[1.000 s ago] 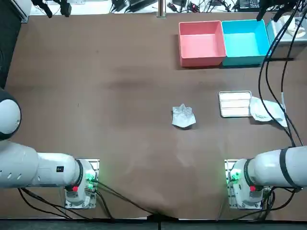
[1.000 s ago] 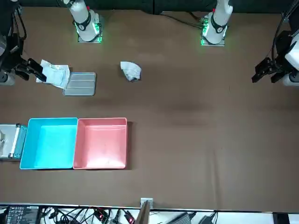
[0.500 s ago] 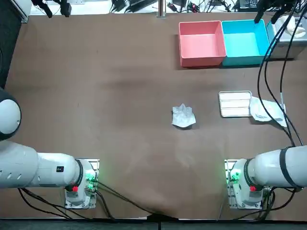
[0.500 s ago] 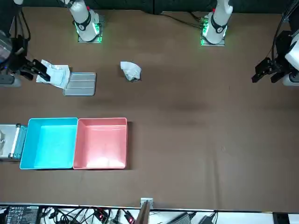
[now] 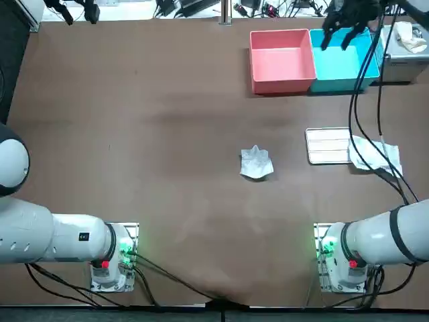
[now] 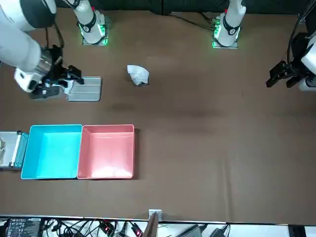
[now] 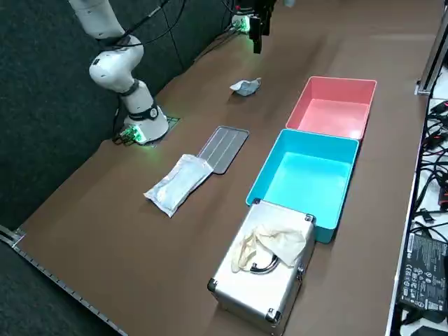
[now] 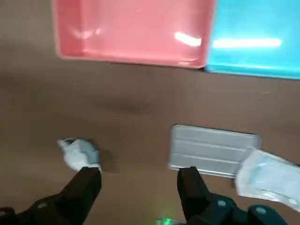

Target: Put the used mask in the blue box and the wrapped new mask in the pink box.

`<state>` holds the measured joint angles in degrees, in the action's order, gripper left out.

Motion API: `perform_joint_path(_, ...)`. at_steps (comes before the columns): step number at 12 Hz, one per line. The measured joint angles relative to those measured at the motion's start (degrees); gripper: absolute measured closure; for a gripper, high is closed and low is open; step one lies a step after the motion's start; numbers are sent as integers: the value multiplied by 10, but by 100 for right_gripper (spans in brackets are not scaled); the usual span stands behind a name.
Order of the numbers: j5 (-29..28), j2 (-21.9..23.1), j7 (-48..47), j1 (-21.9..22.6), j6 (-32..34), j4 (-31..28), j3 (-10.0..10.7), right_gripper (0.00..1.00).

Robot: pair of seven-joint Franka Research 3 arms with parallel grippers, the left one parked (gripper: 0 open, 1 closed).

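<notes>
Overhead, right hand (image 8: 139,187) hangs high over the table (image 5: 134,134), fingers apart, nothing in them.
Top view: hand shows at upper right, overlapping blue box (image 5: 342,84); pink box (image 5: 257,64) touches that box's left side. Grey tray (image 5: 328,145) mid right, wrapped new mask (image 5: 375,155) touching its right end. Used mask (image 5: 256,163) crumpled at frame centre, well apart from hand. Front view: arm hides wrapped new mask. Metal case (image 7: 266,280) w/ gloves (image 7: 269,241) beside blue box, cut off at top view's right edge.
</notes>
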<state>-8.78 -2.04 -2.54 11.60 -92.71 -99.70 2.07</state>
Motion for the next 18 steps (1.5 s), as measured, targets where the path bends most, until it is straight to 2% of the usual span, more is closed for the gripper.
perform_joint_path(2,-24,-2,4,22,-14,-20,0,0)
perform_joint_path(4,-35,-2,6,59,-57,-52,-1,0)
perform_joint_path(5,-38,-3,6,83,-88,-74,-1,0)
perform_joint_path(6,-42,-6,6,136,-160,-126,-2,0)
perform_joint_path(9,-42,-13,5,197,-244,-195,-4,0)
perform_joint_path(11,-42,-28,6,216,-257,-211,-4,0)
perform_joint_path(18,-42,-85,11,252,-262,-215,-3,1)
